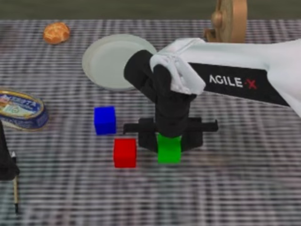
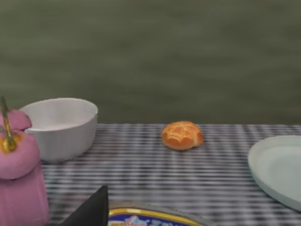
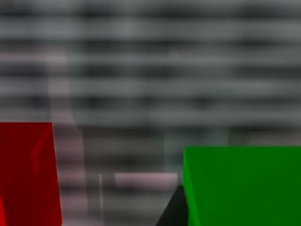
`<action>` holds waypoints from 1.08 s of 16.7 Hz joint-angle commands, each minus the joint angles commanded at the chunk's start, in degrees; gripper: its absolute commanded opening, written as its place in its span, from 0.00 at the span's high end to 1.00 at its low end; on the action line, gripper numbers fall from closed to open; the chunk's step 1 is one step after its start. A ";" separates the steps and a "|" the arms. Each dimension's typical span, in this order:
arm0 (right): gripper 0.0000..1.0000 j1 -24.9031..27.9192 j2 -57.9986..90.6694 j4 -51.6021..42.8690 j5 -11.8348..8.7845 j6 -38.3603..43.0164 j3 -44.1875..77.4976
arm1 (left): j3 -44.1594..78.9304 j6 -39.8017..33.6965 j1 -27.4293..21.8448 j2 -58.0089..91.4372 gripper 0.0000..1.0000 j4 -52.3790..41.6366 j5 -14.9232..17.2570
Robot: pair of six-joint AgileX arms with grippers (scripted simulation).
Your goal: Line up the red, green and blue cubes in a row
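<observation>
Top view: the right gripper (image 1: 169, 141) is seen low at frame centre over the green cube (image 1: 169, 149), apparently clamped on it, so it can be set level with the red cube (image 1: 124, 152) just to its left. The blue cube (image 1: 105, 120) sits higher, out of line. The left arm is parked at the left edge.

The right arm (image 1: 244, 70) has a white shell with a black band marked "AGILE-X", the X in red. Its wrist and right gripper (image 1: 169, 141) are matte black.
</observation>
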 joint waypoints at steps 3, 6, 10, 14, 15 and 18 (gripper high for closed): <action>0.17 0.00 0.00 0.00 0.00 0.00 0.00 | 0.00 0.00 0.00 0.00 0.00 0.00 0.00; 0.00 0.00 0.00 0.00 0.00 0.00 0.00 | 0.00 0.00 0.00 0.00 0.00 0.00 0.00; 0.00 0.00 0.00 0.00 0.00 0.00 0.00 | 0.00 0.00 0.00 0.00 0.00 0.00 0.00; 0.00 -0.12 -0.03 -0.01 0.00 0.00 0.01 | 0.00 0.00 0.00 0.00 0.00 0.00 0.00; 0.00 -0.09 -0.06 -0.21 -0.02 0.01 0.20 | 0.00 0.00 0.00 0.00 0.00 0.00 0.00; 0.00 0.33 -0.89 -4.23 -0.19 -0.06 3.37 | 0.00 0.00 0.00 0.00 0.00 0.00 0.00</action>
